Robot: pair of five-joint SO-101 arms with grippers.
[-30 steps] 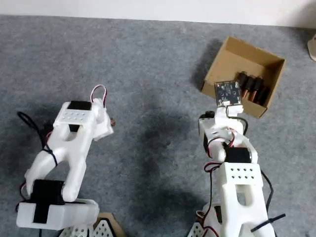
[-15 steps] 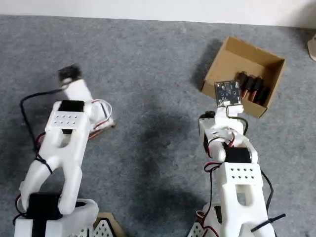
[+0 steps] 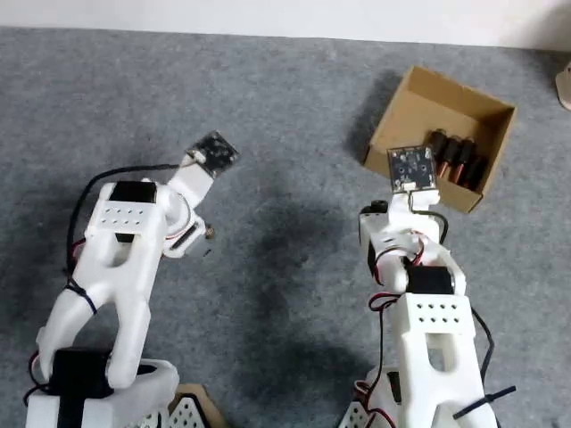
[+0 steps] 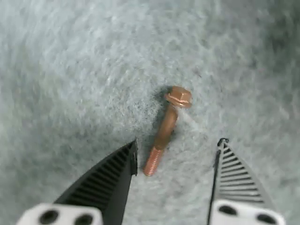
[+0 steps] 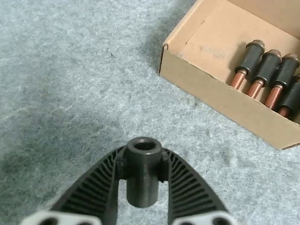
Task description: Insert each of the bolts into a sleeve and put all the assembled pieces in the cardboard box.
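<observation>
No words, numbers, labels or signs can be read anywhere. A faint smudge (image 5: 212,49) inside the cardboard box (image 5: 220,101), upper right of the frame, is illegible.

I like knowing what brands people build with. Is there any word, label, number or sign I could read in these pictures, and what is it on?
No text here can be read.
Cardboard box: a faint mark on its inner floor, too blurred to read.
Circuit board on the left arm and circuit board on the right arm: any print is too small to read.
Bolt, sleeve, grey carpet: no markings seen.
</observation>
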